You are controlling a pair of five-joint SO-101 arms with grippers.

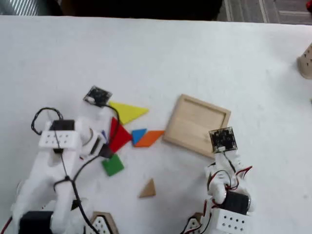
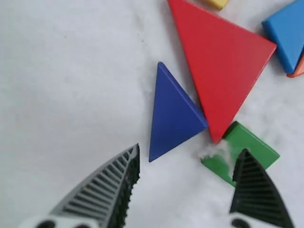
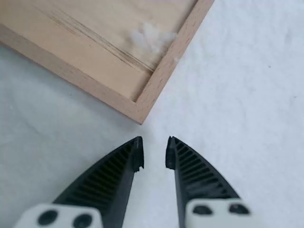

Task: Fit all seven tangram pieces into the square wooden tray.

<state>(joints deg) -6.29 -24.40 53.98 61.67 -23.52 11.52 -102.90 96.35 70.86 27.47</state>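
L end effector (image 2: 190, 154) wide open, R end effector (image 3: 154, 146) nearly shut; both hold nothing.
L: fingers spread, blue triangle (image 2: 173, 114) just ahead betw. the tips; dark fingertip overlaps green square (image 2: 251, 145), contact unclear. Red triangle (image 2: 218, 61) just beside the blue one; light-blue piece (image 2: 287, 35), orange piece (image 2: 298, 71) & yellow triangle (image 1: 126, 111) farther on. R: tips a slit apart over the counter (image 3: 247, 95), near a corner of the wooden tray (image 3: 156, 80). Tan triangle (image 1: 147, 188) lies alone betw. the arms; all pieces outside the tray.
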